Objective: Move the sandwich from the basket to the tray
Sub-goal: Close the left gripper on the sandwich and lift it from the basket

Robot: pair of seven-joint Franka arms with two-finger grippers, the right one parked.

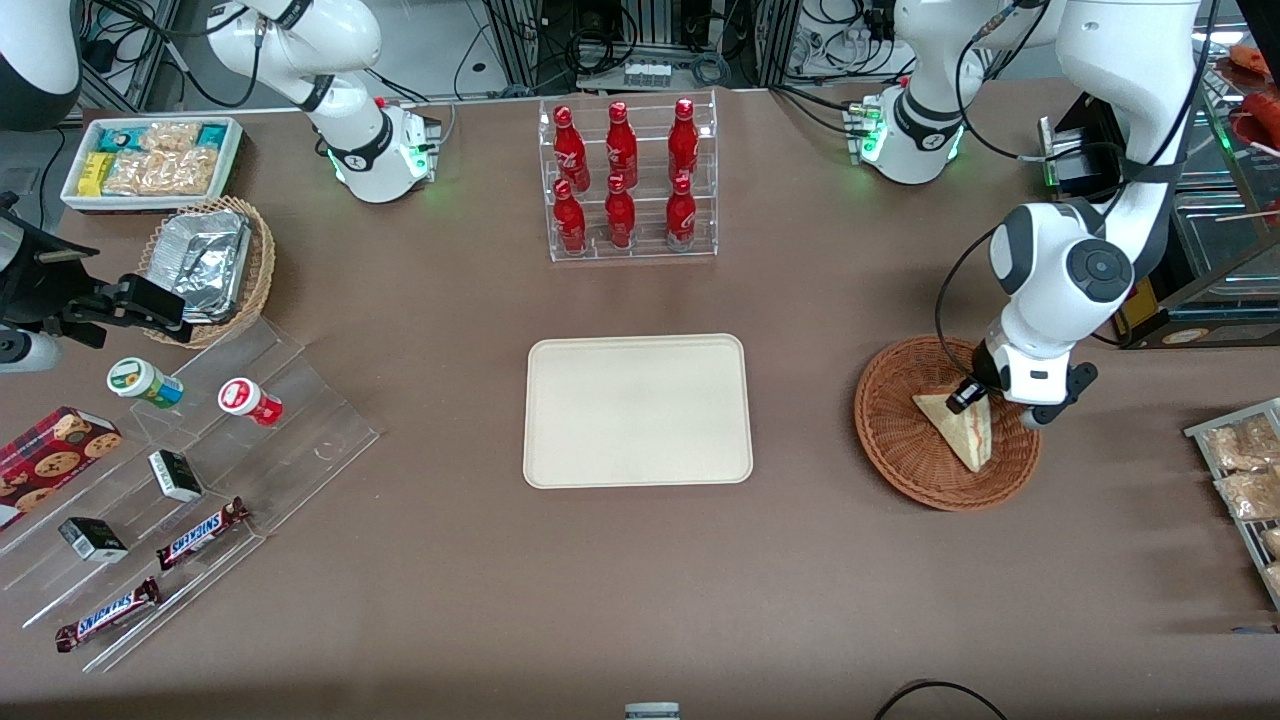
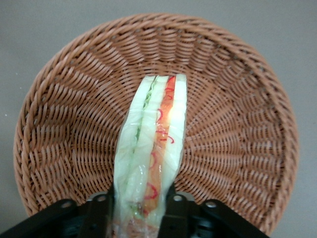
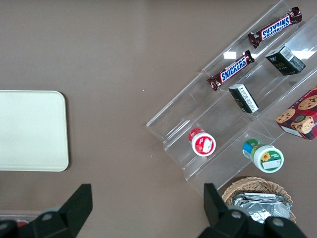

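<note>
The sandwich (image 1: 958, 430) is a pale triangular wedge in clear wrap, resting in the reddish-brown wicker basket (image 1: 900, 440) toward the working arm's end of the table. My left gripper (image 1: 1000, 408) is down in the basket, its black fingers pressed against both bread faces of the wedge. In the left wrist view the sandwich (image 2: 153, 144) stands on edge with red, orange and green filling showing, held in the gripper (image 2: 139, 214) above the basket (image 2: 237, 139) weave. The cream-white tray (image 1: 638, 410) lies bare mid-table, beside the basket; its corner also shows in the right wrist view as the tray (image 3: 29, 129).
A clear rack of red bottles (image 1: 628, 180) stands farther from the camera than the tray. A stepped acrylic display (image 1: 180, 470) with snacks, a tan basket of foil packs (image 1: 210, 260) and a white bin (image 1: 150, 160) sit toward the parked arm's end. A rack of packets (image 1: 1245, 470) lies near the basket.
</note>
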